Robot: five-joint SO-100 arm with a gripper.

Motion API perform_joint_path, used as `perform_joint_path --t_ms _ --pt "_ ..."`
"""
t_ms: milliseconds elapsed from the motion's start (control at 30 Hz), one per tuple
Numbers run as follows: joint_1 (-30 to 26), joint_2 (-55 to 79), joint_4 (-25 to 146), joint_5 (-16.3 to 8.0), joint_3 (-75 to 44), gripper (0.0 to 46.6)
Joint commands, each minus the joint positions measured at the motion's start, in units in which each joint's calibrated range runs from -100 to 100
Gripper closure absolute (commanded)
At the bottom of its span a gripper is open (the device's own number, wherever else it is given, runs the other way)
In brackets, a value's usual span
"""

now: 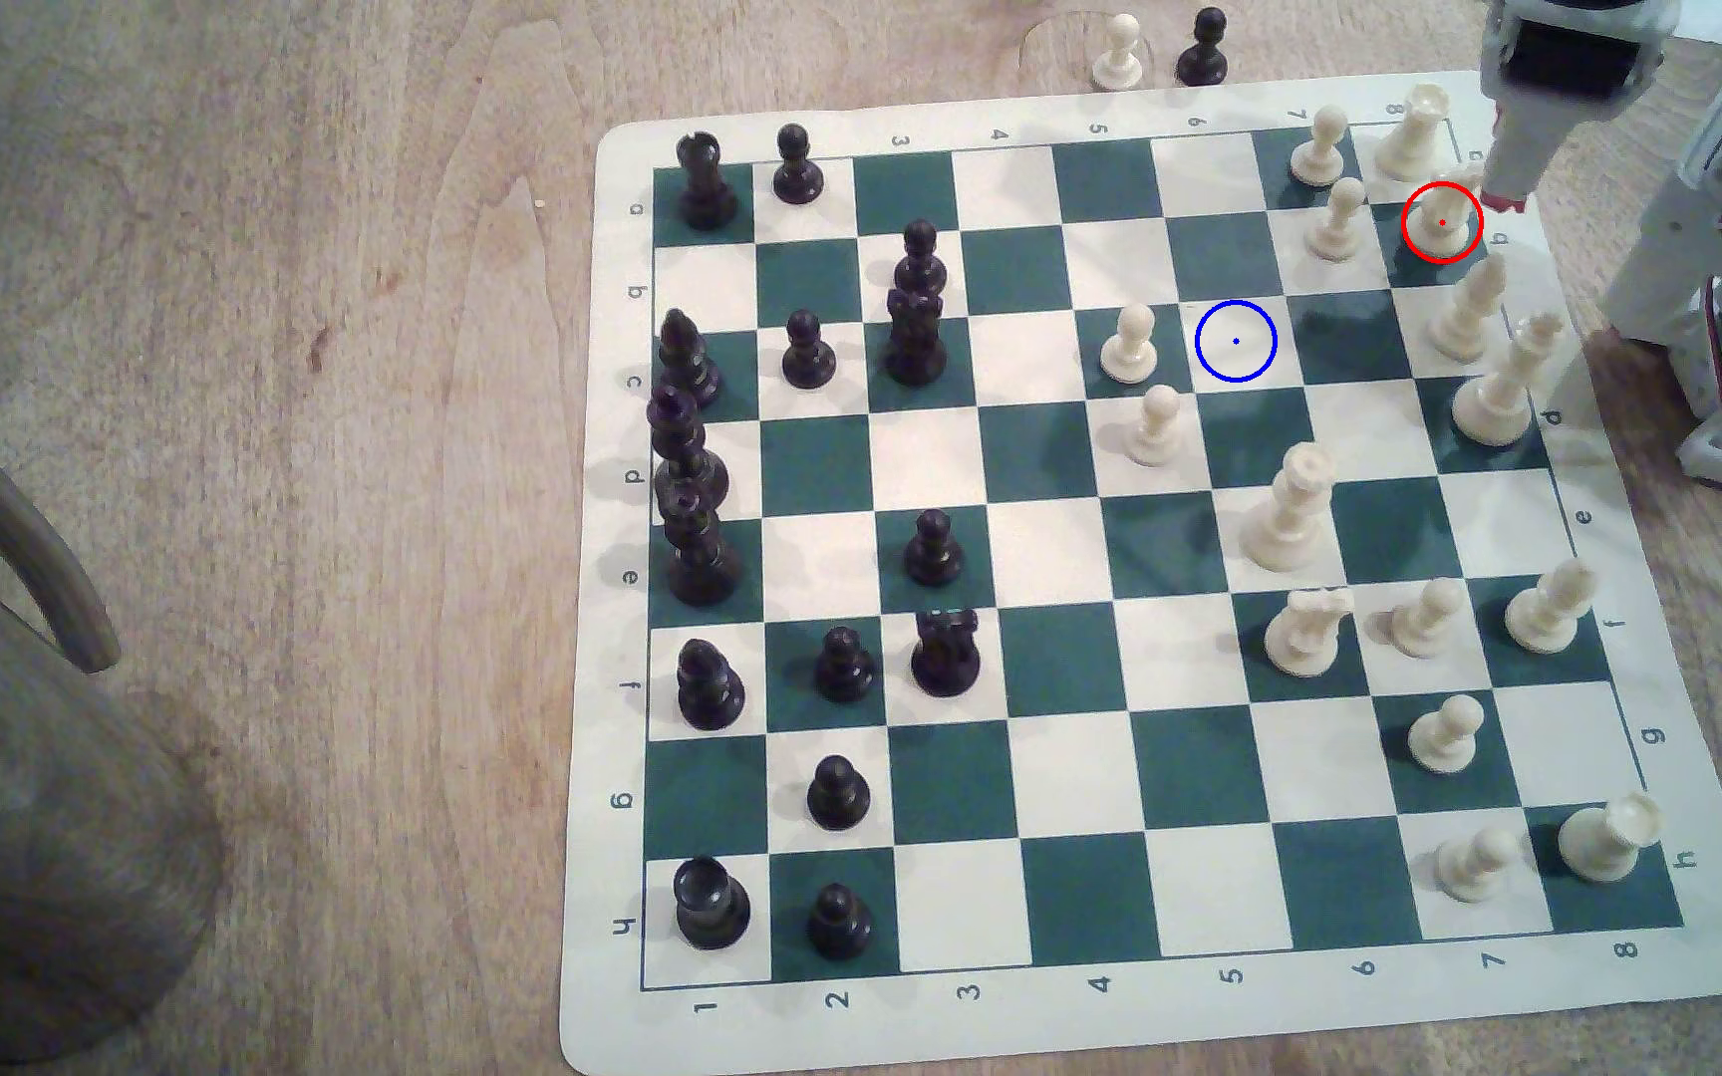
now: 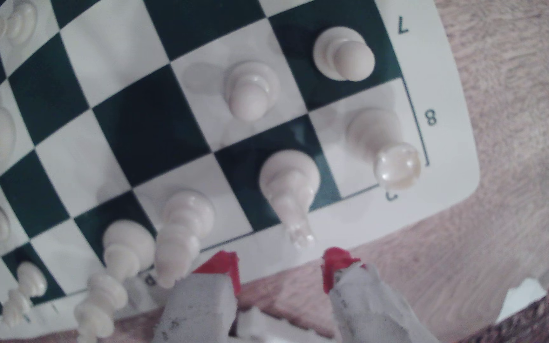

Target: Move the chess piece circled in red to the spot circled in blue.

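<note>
- Red-tipped gripper (image 2: 279, 268), jaws apart with nothing between them, hangs over the board's edge strip just outside the knight's square; in the exterior view it (image 1: 1504, 191) sits at the far right corner of the board.
- Step in hand, as I read it: approach, pre-grasp. No contact with the piece yet.
- Target: cream-white knight (image 1: 1442, 219), red-ringed, upright on a dark green square in the outer column; in the wrist view the knight (image 2: 288, 184) stands just ahead of the open jaws, head leaning toward the camera.
- Next move calls for: advance and drop so the jaws straddle the knight, then close. Tight spot: cream rook (image 1: 1413, 129) on the next square, cream pawn (image 1: 1338, 217) on the other side, cream bishop (image 1: 1465, 308) just beside. Likely risk is clipping one of these.
- Then lift clear and carry across to the blue-ringed cream square (image 1: 1236, 340), which is bare. A cream pawn (image 1: 1129, 344) stands on the adjacent square and another pawn (image 1: 1156, 424) diagonally next to it, so the set-down needs to be centred.
- Surface: green-and-cream roll-up chessboard (image 1: 619, 145), flat, rounded corners, printed rank and file labels.
- Under it a light wood-grain tabletop (image 1: 267, 310); two captured pawns, one cream (image 1: 1118, 52) and one black (image 1: 1202, 49), stand off the board at the far edge.
- Exterior view's left: a blurred brown rounded object (image 1: 39, 786), can't tell what.
</note>
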Motion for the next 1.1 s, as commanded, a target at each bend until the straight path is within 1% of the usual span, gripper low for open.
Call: perform_joint_path --t_ms 0,167,233,400,467,533,667,867,1067 --pt "0.9 -0.5 -3.9 1.5 2.0 31.5" --pt "0.8 -0.1 -6.9 1.8 4.2 31.3" --pt "1.0 -0.2 -8.1 2.2 5.3 31.2" --pt "0.6 0.1 -11.5 2.1 7.0 31.6" --pt "0.6 0.1 -13.3 2.0 7.9 30.1" --pt "0.4 0.1 -13.9 2.0 8.1 30.1" --pt "0.3 0.3 -13.9 2.1 8.1 31.8" --pt "0.2 0.4 -11.9 2.0 7.1 30.2" --pt "0.1 0.2 -11.3 1.8 6.8 30.9"
